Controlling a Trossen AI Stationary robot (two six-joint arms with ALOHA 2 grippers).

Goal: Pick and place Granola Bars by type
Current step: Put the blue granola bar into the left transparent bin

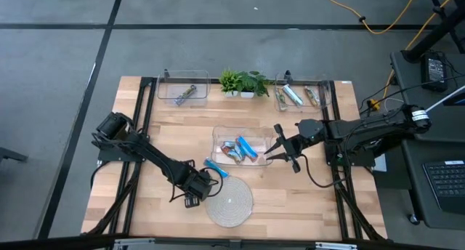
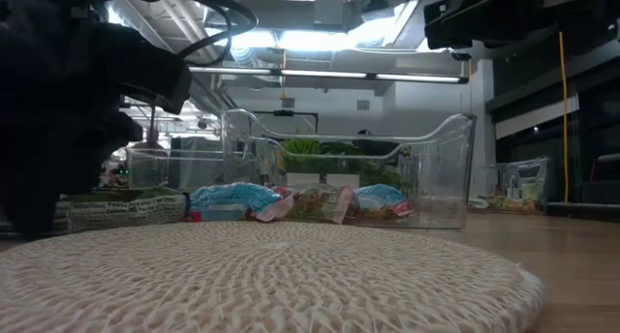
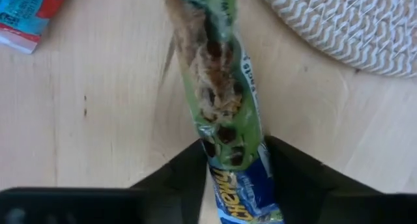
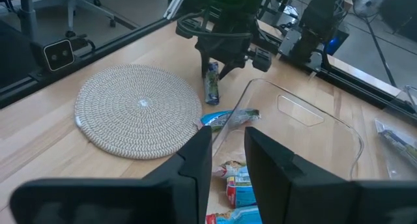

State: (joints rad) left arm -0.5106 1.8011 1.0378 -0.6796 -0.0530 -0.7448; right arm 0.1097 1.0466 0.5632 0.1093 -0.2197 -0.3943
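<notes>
The left gripper (image 3: 236,164) has its jaws closed narrow around one end of a green-printed bar (image 3: 221,100), which lies along the wood just beside the woven mat (image 1: 229,200). From the right wrist view that bar (image 4: 212,84) lies flat under the left gripper (image 4: 218,62), on the table beside the mat. To do this well, I would lift straight up before swinging, so the loose end clears the mat's rim and the blue bar (image 1: 216,168) lying near it. The right gripper (image 1: 274,150), jaws parted a little, waits at the edge of the middle bin (image 1: 218,137), which holds the remaining mixed bars (image 1: 240,150).
</notes>
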